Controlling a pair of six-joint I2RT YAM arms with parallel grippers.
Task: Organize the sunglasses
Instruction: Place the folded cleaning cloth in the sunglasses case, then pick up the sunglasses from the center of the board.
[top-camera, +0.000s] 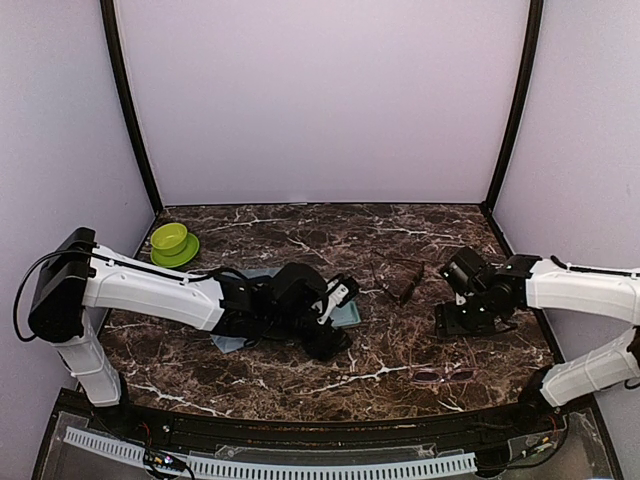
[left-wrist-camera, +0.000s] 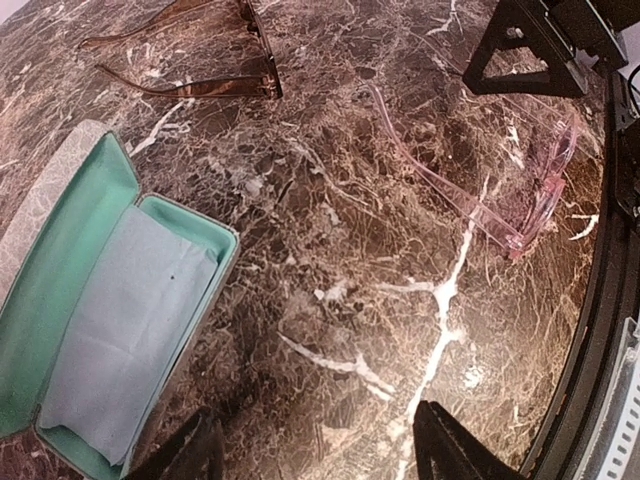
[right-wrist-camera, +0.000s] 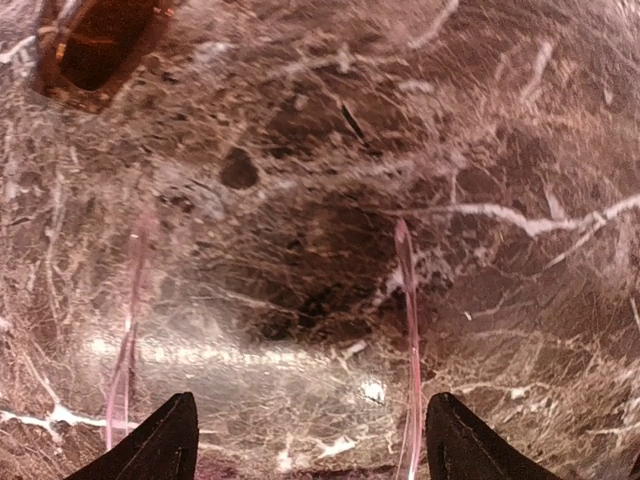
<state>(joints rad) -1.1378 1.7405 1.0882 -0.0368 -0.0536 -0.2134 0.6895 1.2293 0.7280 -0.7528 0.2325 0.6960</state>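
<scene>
Top external view shows both arms reaching over the marbled table (top-camera: 300, 225), with neither pair of sunglasses stowed yet.

Left end effector (left-wrist-camera: 318, 455): fingers spread wide, only bare table between them, nothing held. Right end effector (right-wrist-camera: 312, 450): fingers likewise spread wide, nothing held.

Task items:
- Pink-framed pair (left-wrist-camera: 530, 200) lies flat on the table, directly beneath the right end effector. One unfolded temple runs just inside the right fingertip, the other outside the left fingertip. It sits ahead and to the right of the left end effector.
- Dark brown pair (left-wrist-camera: 258, 50) lies well ahead of the left end effector, temples also unfolded, and beyond the right end effector on its left.

Step in hand, as judged: a pick is under way; both arms are empty, and the right one is closing on the pink pair. The next move calls for finishing the close on the pink pair under the right arm. That pair must then be carried to the open case (left-wrist-camera: 70, 230) just left of the left end effector.

Obstructions and surroundings: a light blue cloth (left-wrist-camera: 120, 340) already lies inside the case. The unfolded temples may foul its walls. The thin pink frame offers little purchase. A green bowl (top-camera: 172, 240) stands well clear, behind the left arm
</scene>
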